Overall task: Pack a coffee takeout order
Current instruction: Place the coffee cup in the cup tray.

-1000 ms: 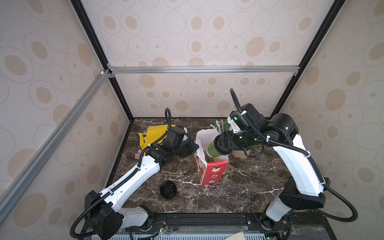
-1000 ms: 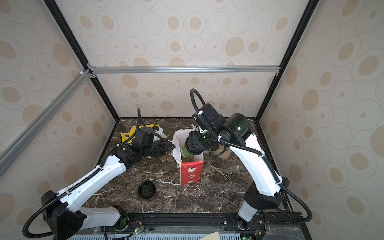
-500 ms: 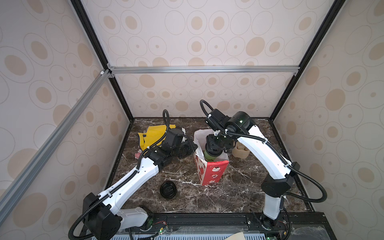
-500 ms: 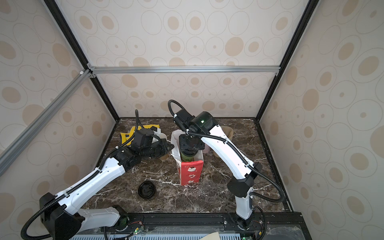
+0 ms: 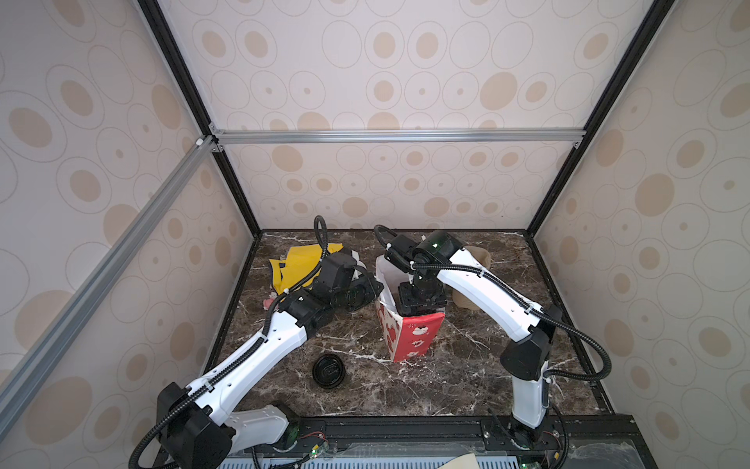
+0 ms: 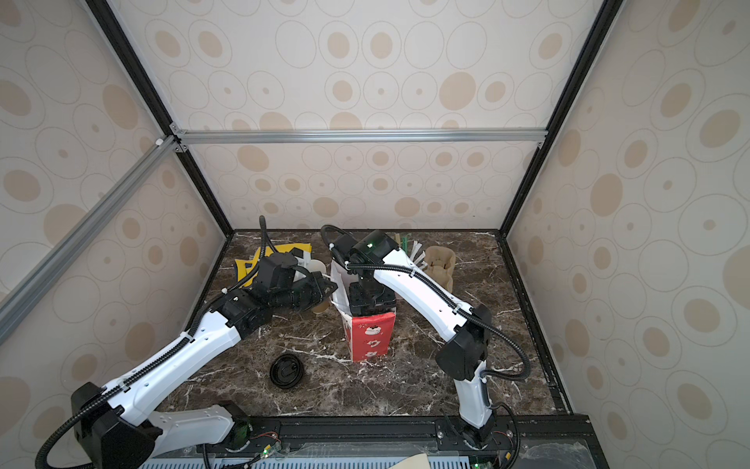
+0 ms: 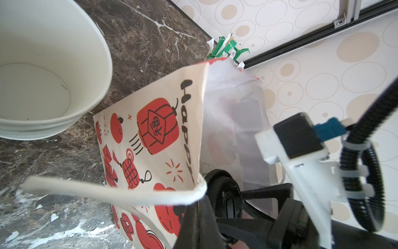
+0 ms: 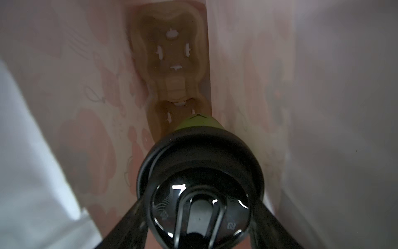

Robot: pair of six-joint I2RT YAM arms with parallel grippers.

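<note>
Inside the bag (image 5: pixel 410 337), your right hand (image 8: pixel 199 215) grips the cup (image 8: pixel 200 168) at lid level. It moved in from outside a sec ago and is now over the tray (image 8: pixel 172 54). Your left hand (image 7: pixel 201 200) stays clamped on the handle (image 7: pixel 107 191). Seating looks imminent.

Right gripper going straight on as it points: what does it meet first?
Probably the cup tray at the bottom of the bag; the cup it holds would touch first. Depth is unclear.

The lid (image 8: pixel 200 194) is shiny black plastic. The cup (image 8: pixel 198 124) under it is smooth green paper. The tray (image 8: pixel 172 56) is rough brown pulp. The bag (image 7: pixel 150 140) is dull printed paper. The table (image 5: pixel 446 381) looks like smooth dark stone.
</note>
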